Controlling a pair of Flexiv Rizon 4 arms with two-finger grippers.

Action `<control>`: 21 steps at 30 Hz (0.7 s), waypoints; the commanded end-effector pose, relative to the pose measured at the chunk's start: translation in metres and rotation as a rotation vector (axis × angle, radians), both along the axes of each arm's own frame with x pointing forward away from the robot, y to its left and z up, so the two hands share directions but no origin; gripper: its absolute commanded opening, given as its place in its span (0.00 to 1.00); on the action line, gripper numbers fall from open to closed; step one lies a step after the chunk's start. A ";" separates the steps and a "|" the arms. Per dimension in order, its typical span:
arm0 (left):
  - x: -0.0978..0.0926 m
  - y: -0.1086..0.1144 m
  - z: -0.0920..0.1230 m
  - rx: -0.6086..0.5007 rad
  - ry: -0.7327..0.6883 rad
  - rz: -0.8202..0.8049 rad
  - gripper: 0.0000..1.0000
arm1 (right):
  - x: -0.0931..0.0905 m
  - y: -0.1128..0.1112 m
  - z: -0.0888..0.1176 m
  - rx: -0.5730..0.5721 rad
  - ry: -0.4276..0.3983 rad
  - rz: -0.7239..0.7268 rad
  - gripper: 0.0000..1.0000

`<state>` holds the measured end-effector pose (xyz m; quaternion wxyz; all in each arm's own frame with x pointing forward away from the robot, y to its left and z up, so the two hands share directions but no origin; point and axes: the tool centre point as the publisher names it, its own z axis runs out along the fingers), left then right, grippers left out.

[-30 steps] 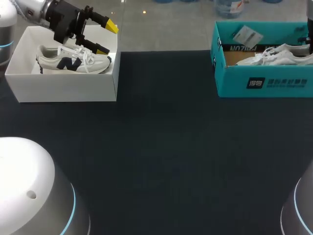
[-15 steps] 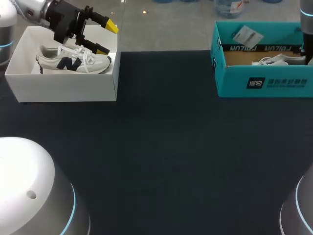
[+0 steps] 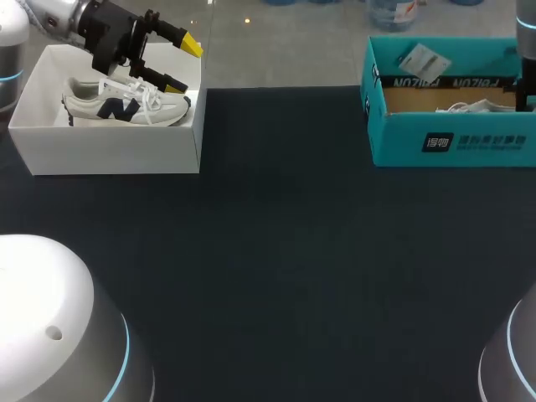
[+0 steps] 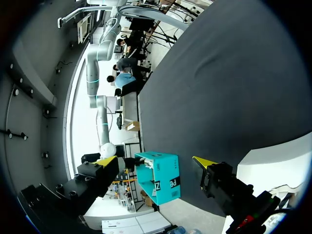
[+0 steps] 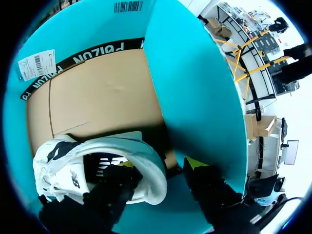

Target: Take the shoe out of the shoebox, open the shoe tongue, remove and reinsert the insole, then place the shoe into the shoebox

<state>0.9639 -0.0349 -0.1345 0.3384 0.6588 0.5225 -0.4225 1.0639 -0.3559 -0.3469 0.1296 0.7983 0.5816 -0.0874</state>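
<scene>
A white shoe [image 5: 58, 170] lies on the cardboard floor of the teal shoebox [image 5: 195, 87]. My right gripper [image 5: 160, 165] straddles its heel collar, one finger inside the shoe and the other outside, with a gap to the collar, so it is open. In the head view only the shoe's top [image 3: 473, 107] shows above the teal shoebox's wall [image 3: 452, 142], and my right arm [image 3: 528, 79] is at the edge. My left gripper [image 3: 184, 65] hangs open over a second white shoe with a navy logo [image 3: 126, 107] in a white box [image 3: 109, 155].
A paper tag [image 3: 423, 60] hangs on the teal box's back wall. The dark table mat [image 3: 285, 251] stretches between the two boxes. From the left wrist, the teal box [image 4: 158, 178] shows far ahead between the fingers of my left gripper [image 4: 153, 161].
The right gripper has lowered the white shoe into the teal box, and its fingers have parted from the heel. The left arm has not moved.
</scene>
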 end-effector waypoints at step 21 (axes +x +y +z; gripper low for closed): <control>0.000 0.000 0.000 0.003 -0.001 -0.001 1.00 | -0.024 0.057 0.148 0.133 -0.186 -0.005 1.00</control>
